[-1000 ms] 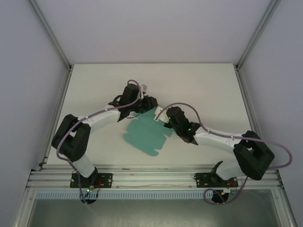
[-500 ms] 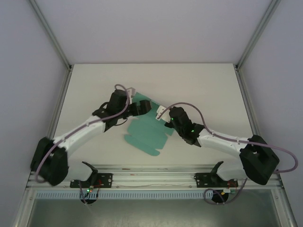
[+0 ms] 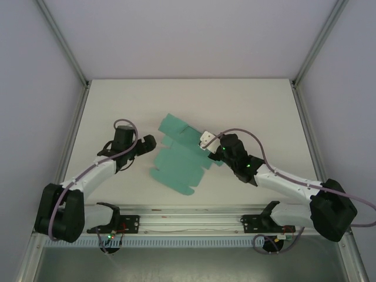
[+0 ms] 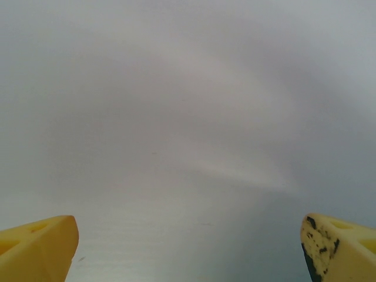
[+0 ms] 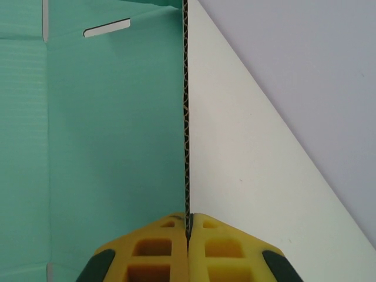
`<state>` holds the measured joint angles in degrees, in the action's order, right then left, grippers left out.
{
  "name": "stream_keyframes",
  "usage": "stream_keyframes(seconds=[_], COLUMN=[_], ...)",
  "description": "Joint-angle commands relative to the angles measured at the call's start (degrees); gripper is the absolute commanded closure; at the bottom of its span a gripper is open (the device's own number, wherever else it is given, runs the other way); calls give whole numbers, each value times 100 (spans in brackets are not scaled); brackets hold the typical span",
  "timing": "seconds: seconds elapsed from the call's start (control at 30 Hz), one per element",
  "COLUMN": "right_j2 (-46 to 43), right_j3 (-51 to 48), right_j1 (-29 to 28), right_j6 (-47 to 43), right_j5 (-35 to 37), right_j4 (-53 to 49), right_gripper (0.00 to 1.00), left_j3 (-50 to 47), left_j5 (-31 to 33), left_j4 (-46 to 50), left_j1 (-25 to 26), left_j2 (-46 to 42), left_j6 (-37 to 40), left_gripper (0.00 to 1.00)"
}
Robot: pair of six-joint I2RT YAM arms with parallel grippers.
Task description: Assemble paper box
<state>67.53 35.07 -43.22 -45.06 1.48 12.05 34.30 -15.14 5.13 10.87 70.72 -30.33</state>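
Right gripper [image 5: 188, 220]: yellow pads clenched edge-on upon a corrugated edge of the paper box [image 3: 179, 164]. Left gripper [image 4: 188, 247]: pads spread wide, released, over bare table [image 3: 247, 100]. The teal sheet lies opened out at table centre and is gripped at its 3 o'clock side. Its 9 o'clock edge is near the left gripper but apart from it. Open surface runs from 10 to 2 o'clock.

White table [image 3: 247, 106] between grey walls [image 3: 176, 35], aluminium rail [image 3: 188, 220] along near edge
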Motion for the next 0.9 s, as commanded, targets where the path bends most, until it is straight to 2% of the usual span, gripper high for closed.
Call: stream_keyframes(seconds=[0.0,0.2,0.37,0.57,0.87], right_j2=[-108,-126,-403,-442,-382], right_j3=[-87,-175,-249,-261,-226], right_j1=[43,84,206,263,344], right_j6=[278,422,684,867,935], right_j5=[-168,-207,-556,-944,-1175], right_j4=[236,364,487,666,565], right_gripper=[100,100,100,100,100], left_j3=[-136,-633,-751,-581,-259], left_j5=[-989,-2364,-2780,-3385,-3745], left_j4=[-1090,-2464,-2910,-3632,-4342], left_j1=[3,27,161,408,512], left_j2=[201,211,302,955,1752], left_j6=[398,622,796,733,346], left_gripper=[6,11,12,20,56])
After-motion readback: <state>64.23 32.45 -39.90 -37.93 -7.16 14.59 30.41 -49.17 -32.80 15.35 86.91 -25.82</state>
